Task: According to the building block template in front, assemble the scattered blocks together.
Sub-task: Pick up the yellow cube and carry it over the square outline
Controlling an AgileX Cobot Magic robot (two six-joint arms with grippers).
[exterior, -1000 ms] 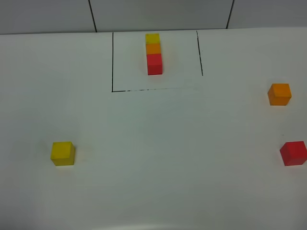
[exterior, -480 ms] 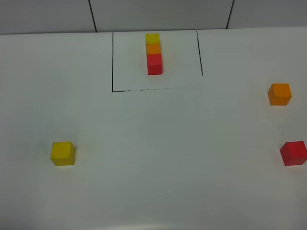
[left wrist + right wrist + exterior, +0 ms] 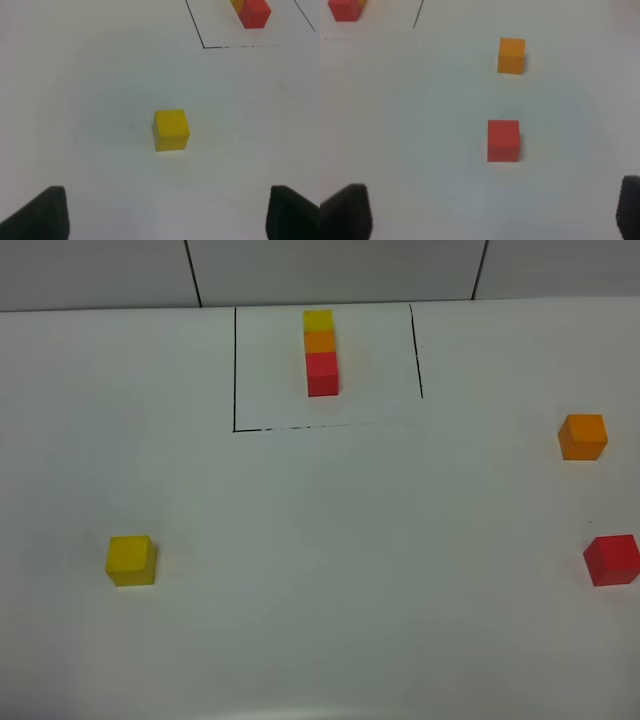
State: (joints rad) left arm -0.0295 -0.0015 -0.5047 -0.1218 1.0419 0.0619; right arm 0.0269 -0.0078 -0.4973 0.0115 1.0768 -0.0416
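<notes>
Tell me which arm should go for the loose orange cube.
The right. The orange cube lies on the right side of the table, ahead of the open right gripper and just beyond the red cube. The left gripper faces only the yellow cube, far off on the opposite side.

On the white desk [image 3: 320,660], a row of three touching yellow, orange and red cubes [image 3: 321,352] lies at the far middle, inside a thin black drawn frame [image 3: 235,370]. The row runs front to back, its yellow end rearmost and its red end nearest. A loose yellow cube [image 3: 131,560] sits well apart at the near left. A loose orange cube [image 3: 583,436] sits far out on the right, and a loose red cube [image 3: 612,559] lies in front of it, near but not touching.
</notes>
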